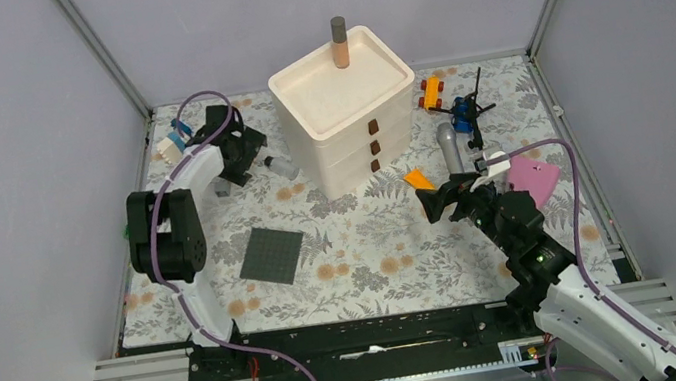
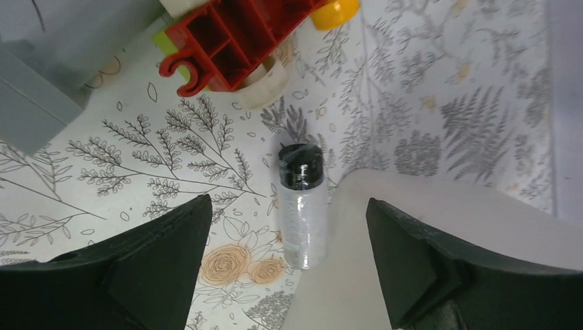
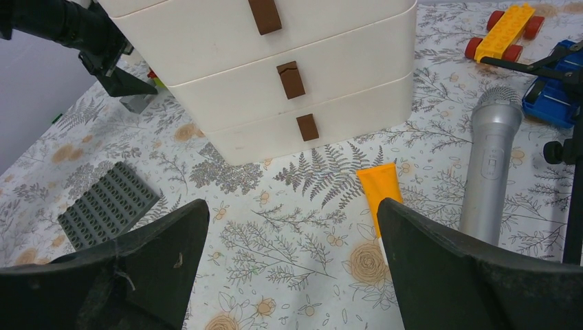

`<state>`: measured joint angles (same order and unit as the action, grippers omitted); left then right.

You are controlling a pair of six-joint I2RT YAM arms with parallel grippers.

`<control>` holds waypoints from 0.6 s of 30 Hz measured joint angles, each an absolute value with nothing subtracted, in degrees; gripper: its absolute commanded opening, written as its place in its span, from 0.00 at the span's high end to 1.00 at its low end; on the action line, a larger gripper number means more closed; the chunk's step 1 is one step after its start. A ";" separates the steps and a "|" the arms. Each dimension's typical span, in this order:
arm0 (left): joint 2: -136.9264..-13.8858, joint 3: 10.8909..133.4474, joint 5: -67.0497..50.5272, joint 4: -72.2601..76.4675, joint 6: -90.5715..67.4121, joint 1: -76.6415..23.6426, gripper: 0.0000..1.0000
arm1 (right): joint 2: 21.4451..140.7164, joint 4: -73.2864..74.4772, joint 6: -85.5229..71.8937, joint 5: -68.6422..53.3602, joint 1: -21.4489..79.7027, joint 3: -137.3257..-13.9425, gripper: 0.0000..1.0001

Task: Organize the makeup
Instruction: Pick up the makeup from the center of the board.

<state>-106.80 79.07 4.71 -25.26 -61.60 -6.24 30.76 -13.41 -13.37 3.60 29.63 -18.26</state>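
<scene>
Here — a clear bottle (image 2: 302, 223), black-capped, flat on the floral mat (image 2: 158, 151).

No text, brand, number or sign can be read in any view. The black-capped clear bottle (image 2: 301, 213) shows only glare on its side. The orange tube (image 3: 382, 196) and, at its 3 o'clock, the silver-grey microphone (image 3: 489, 172) show no legible print.
</scene>
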 measured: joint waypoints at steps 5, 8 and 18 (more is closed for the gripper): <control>-110.37 79.18 4.64 -25.41 -61.67 -7.81 0.15 | 30.72 -13.15 -13.34 3.68 29.63 -18.26 0.00; -111.81 80.20 4.54 -25.63 -61.80 -8.60 0.16 | 30.70 -12.95 -13.32 3.88 29.63 -18.26 0.00; -114.52 83.68 4.54 -25.28 -62.39 -9.02 0.20 | 30.52 -12.19 -13.30 4.08 29.63 -18.26 0.00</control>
